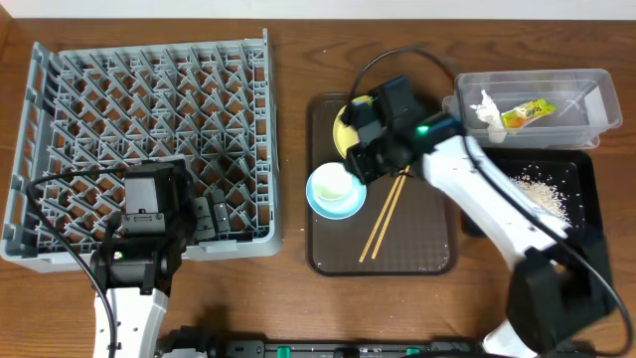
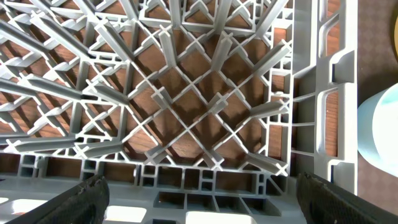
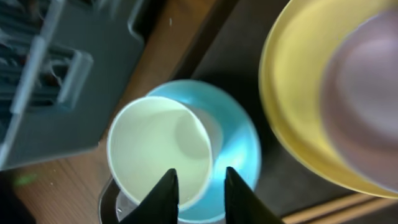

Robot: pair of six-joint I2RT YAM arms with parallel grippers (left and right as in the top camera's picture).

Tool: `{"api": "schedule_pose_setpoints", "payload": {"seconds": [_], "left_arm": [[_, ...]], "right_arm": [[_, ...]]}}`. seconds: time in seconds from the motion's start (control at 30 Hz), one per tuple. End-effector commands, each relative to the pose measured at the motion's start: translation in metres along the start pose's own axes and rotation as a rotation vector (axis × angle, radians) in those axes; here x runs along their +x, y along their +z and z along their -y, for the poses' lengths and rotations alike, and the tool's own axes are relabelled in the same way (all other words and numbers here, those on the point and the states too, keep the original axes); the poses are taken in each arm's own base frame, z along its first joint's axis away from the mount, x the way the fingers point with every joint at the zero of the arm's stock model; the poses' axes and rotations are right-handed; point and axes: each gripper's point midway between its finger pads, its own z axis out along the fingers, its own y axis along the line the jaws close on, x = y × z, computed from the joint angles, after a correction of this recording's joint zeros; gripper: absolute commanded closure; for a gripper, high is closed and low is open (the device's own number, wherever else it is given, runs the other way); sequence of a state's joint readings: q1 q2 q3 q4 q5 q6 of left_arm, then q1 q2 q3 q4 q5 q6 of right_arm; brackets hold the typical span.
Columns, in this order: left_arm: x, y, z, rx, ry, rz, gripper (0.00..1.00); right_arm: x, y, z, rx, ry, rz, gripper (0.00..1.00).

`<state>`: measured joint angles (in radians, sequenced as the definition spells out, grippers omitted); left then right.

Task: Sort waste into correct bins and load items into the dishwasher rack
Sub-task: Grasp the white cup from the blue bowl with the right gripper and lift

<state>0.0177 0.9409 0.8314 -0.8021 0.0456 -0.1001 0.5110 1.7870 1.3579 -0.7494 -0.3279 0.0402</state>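
The small white cup (image 1: pixel 334 187) stands inside the light blue bowl (image 1: pixel 320 204) on the brown serving tray. My right gripper (image 1: pixel 364 159) hovers over them, nearly closed. In the right wrist view its fingers (image 3: pixel 199 180) straddle the near rim of the cup (image 3: pixel 155 146), inside the blue bowl (image 3: pixel 239 134). The yellow plate (image 3: pixel 289 106) holds the pinkish-white bowl (image 3: pixel 367 93); overhead, the arm hides most of the plate (image 1: pixel 343 127). The chopsticks (image 1: pixel 383 214) lie on the tray. My left gripper (image 1: pixel 206 215) is wide open and empty over the front edge of the dishwasher rack (image 1: pixel 149 89), which also shows in the left wrist view (image 2: pixel 186 93).
The brown serving tray (image 1: pixel 397 257) sits in the middle. The clear tub (image 1: pixel 576 85) at the back right holds the tissue (image 1: pixel 485 107) and the wrapper (image 1: pixel 527 112). The black tray (image 1: pixel 581 169) in front of it holds rice scraps (image 1: pixel 542 191).
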Motion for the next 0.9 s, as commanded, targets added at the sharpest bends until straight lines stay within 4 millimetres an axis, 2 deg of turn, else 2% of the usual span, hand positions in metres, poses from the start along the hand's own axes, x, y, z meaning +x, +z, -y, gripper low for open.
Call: {"api": "schedule_pose_setpoints", "payload": {"seconds": [0.0,0.17,0.33,0.47,0.67,0.77,0.87], "left_arm": [[-0.008,-0.005,0.002,0.003,0.011,0.024,0.03],[-0.008,-0.005,0.002,0.003,0.011,0.024,0.03],[-0.008,-0.005,0.002,0.003,0.011,0.024,0.03],[-0.008,-0.005,0.002,0.003,0.011,0.025,0.03],[-0.008,-0.005,0.003,0.009,0.011,0.024,0.04],[-0.011,-0.006,0.016,0.088,0.013,0.031,0.04],[-0.021,-0.009,0.037,0.204,0.019,0.069,0.04]], "right_arm": [[0.019,0.03,-0.003,0.008,0.054,-0.092,0.8],[0.034,0.055,0.007,0.045,0.127,-0.159,0.98],[0.027,0.051,0.009,0.045,0.136,-0.136,0.99],[0.007,0.028,0.013,0.045,0.144,-0.066,0.99],[-0.029,-0.038,0.023,-0.044,0.18,0.12,0.99],[-0.036,-0.062,0.035,-0.15,0.215,0.174,0.99],[-0.036,-0.084,0.032,-0.376,0.225,0.206,0.99]]}}
